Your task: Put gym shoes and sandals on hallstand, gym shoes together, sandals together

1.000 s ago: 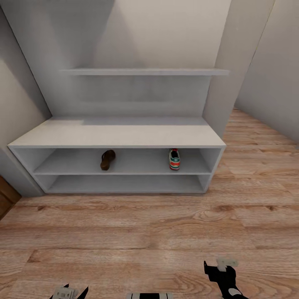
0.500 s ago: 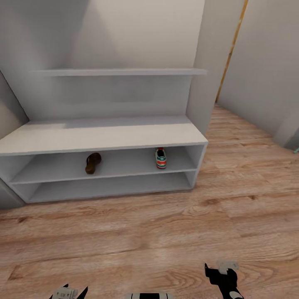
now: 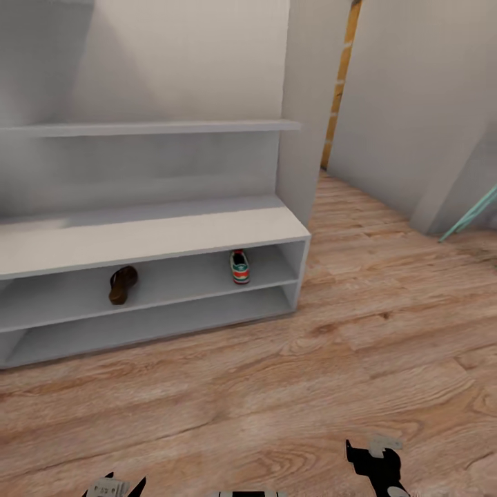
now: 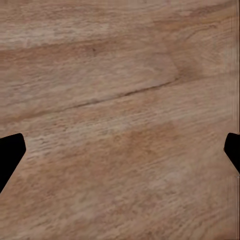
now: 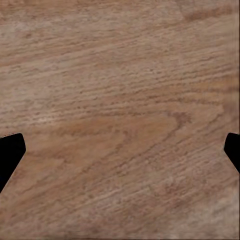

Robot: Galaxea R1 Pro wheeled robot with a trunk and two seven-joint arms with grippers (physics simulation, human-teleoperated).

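The white-grey hallstand [image 3: 145, 235] stands against the wall at the left of the head view. On its upper open shelf lie one dark brown sandal [image 3: 122, 284] and, well to its right, one gym shoe [image 3: 239, 267] with its red-orange heel toward me. Both arms hang low at the view's bottom edge. My left gripper [image 4: 120, 150] is open over bare corridor floor [image 3: 290, 393], with black fingertips [image 4: 10, 152] at the frame's sides. My right gripper [image 5: 120, 150] is likewise open above the planks, nothing between its fingers. The other shoe and sandal are out of view.
A floating wall shelf [image 3: 148, 128] runs above the bench. A white wall corner [image 3: 300, 117] stands right of the rack, with the corridor running back beyond it. A teal slanted bar [image 3: 473, 214] shows at the far right edge.
The whole head view has swung to the right, so the rack has slid toward the left of the picture and more corridor shows. The shoes on the shelf and both grippers hold as before.
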